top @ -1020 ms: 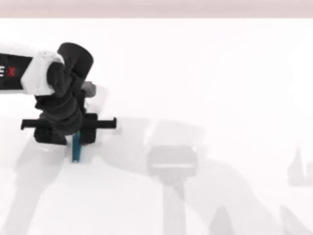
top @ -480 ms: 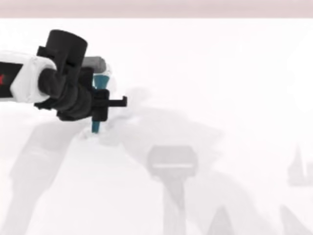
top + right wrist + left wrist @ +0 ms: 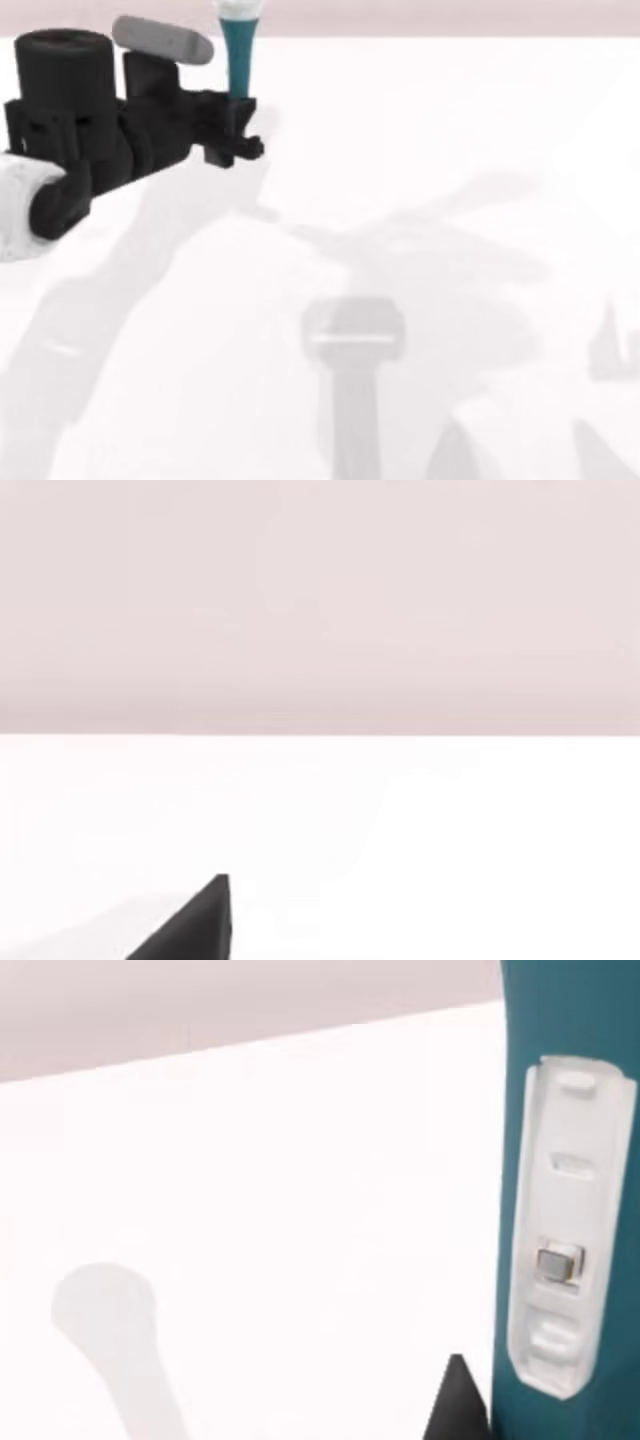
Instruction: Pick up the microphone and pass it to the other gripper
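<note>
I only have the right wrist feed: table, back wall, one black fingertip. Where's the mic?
Observer: The left gripper holds the microphone off the table, at the top view's upper left.
Operator: Which way up?
Observer: In the top view, its head passes the picture's upper edge and the teal handle runs down into the fingers.
Operator: Switch side visible?
Observer: Yes, the left wrist view shows the white switch strip facing that camera.
</note>
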Robot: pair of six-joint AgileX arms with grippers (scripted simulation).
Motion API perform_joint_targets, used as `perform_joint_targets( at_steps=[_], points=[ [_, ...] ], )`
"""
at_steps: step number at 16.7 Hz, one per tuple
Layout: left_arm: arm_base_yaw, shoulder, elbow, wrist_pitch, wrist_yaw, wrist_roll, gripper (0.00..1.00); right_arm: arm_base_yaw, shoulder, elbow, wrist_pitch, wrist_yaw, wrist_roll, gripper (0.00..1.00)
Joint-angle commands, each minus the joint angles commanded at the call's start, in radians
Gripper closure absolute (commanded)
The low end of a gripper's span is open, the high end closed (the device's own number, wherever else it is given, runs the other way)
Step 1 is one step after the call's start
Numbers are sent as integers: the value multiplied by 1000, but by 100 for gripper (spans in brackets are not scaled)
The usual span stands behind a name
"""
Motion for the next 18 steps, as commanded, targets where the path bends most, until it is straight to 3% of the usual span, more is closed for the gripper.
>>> perform_joint_targets(
  at_steps=[5,11,14,18],
  points=[
    [15,-116,-83,286,122,71,100,0,0,0,0,0,0,0],
    [18,-143,-96,332,144,86,100,0,0,0,0,0,0,0],
    [-3,-137,-94,340,126,82,100,0,0,0,0,0,0,0],
    [-130,-126,-116,416,-6,51,100,0,0,0,0,0,0,0]
  ],
)
